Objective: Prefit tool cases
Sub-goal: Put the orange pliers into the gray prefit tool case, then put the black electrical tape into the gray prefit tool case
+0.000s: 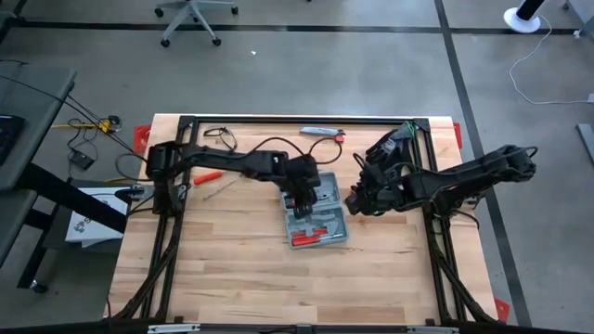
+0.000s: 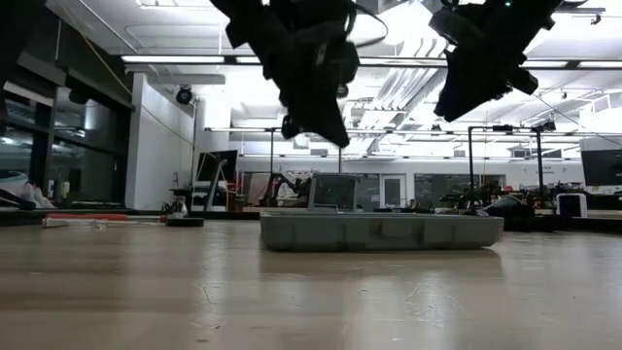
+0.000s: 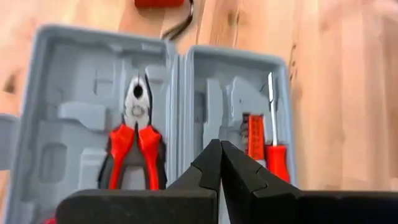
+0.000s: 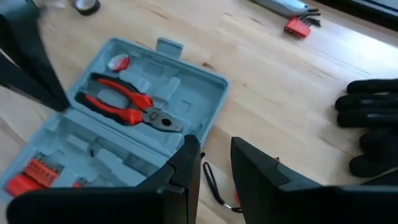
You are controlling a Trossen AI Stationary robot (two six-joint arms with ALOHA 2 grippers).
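Note:
The grey-blue tool case (image 1: 320, 221) lies open and flat on the wooden table, both halves facing up. One half holds red-handled pliers (image 3: 137, 146). The other half holds a red screwdriver (image 3: 273, 146) and red bits (image 3: 252, 134). My left gripper (image 3: 219, 146) is shut and hangs above the case near its hinge line, clear of it in the low view (image 2: 326, 126). My right gripper (image 4: 216, 155) hovers to the right of the case with a narrow gap between its fingers. Nothing sits between them. A small red thing with a thin black cord (image 4: 210, 179) lies on the table below it.
Black gloves (image 1: 390, 148) lie behind the right gripper at the far right. A red hex-key set with a grey bar (image 1: 320, 132) lies near the far edge. A red-handled tool (image 1: 206, 174) and a thin tool (image 1: 221, 188) lie left of the case. The near half of the table is bare wood (image 1: 278, 278).

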